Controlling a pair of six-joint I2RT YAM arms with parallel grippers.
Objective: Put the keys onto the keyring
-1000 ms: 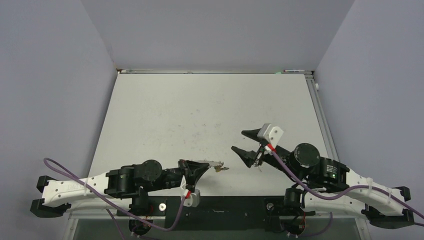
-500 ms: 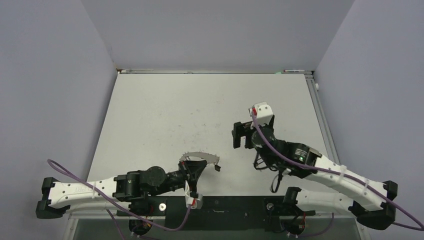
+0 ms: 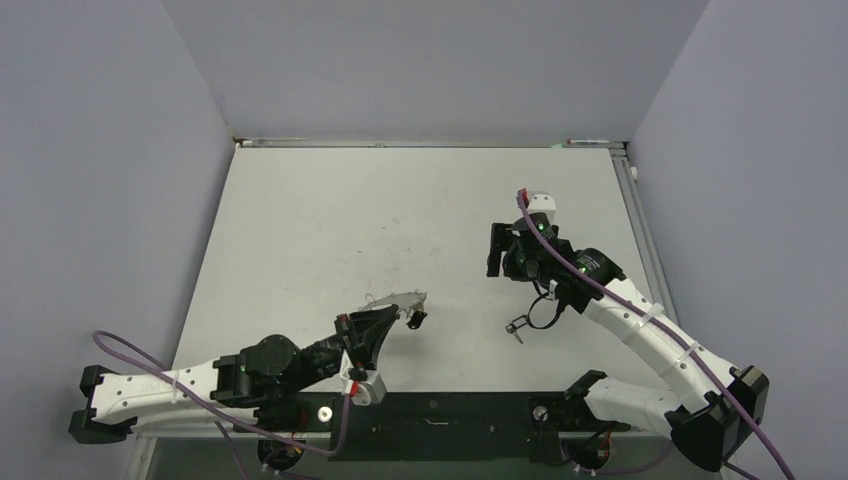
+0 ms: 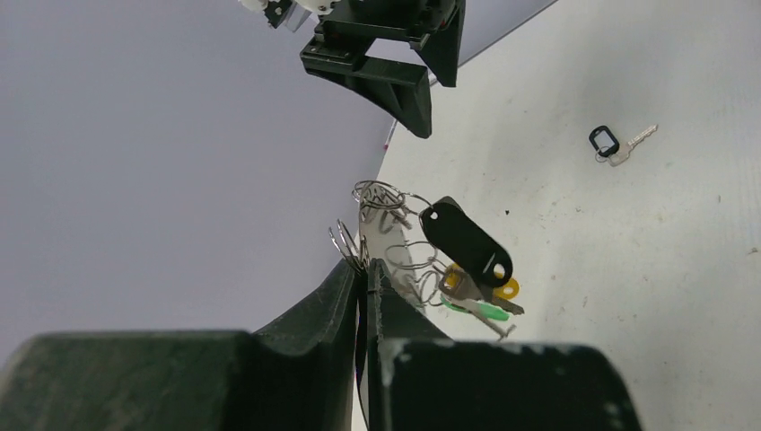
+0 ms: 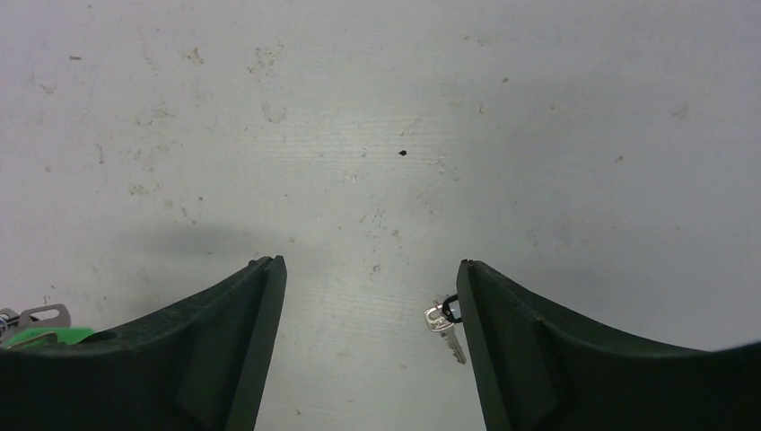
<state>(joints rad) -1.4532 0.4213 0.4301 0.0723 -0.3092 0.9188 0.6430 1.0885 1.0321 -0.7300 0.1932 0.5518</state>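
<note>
hidden: the keyring shows from above only as a thin grey arc; in the left wrist view it is lost among wire loops.
cut off: the green tag sits at the very edge of the right wrist view.
keys: one bunch with three countable tags, the black tag, the yellow tag and the green one; one loose key on the bench, well apart.
left gripper: clamped on the keyring, with the bunch hanging from it.
right gripper: spread wide, holding nothing.
</note>
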